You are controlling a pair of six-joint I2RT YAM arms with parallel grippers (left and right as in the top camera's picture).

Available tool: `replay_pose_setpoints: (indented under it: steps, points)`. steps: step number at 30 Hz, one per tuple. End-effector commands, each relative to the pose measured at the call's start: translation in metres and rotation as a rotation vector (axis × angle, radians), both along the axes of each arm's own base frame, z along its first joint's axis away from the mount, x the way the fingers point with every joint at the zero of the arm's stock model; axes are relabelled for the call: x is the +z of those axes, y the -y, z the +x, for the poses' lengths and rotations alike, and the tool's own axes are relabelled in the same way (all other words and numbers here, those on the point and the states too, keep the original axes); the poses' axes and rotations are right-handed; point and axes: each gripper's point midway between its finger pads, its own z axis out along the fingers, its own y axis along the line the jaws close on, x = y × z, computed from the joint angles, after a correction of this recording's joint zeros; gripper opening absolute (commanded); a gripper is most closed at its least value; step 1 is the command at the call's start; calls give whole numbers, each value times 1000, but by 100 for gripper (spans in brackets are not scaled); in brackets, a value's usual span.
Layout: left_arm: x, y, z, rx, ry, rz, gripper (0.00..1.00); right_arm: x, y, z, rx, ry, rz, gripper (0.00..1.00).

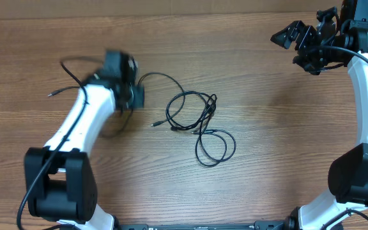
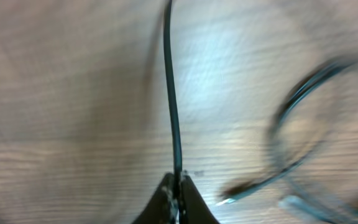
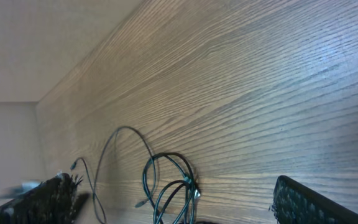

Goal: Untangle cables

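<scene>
Between left pincer [image 2: 179,182] tips runs one cable [image 2: 173,112]

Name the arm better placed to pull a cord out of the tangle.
Left. The left gripper is shut on a cord that leads to the tangle. The right gripper is open, far off to the side, touching no cord.

Noted cables [image 1: 204,118] plain black throughout. Worktop [image 1: 267,160]: mid-brown, fine darker wood-grain streaks. Both left arm [image 1: 82,121] and right arm [image 1: 366,83]: white shells, black joints and bases.
</scene>
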Motion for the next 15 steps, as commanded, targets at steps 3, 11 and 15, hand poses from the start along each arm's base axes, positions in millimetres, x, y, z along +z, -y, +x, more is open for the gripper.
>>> replay_pose_setpoints:
  steps: [3, 11, 15]
  points:
    - [143, 21, 62, 28, 279, -290, 4, 17, 1, -2, 3, 49, -19, 100]
    - [243, 9, 78, 15, 489, -338, 4, 17, 1, -2, 3, 49, -19, 100]
    - [164, -1, 42, 9, 215, -121, 14, 17, 1, -2, 3, 49, -19, 100]
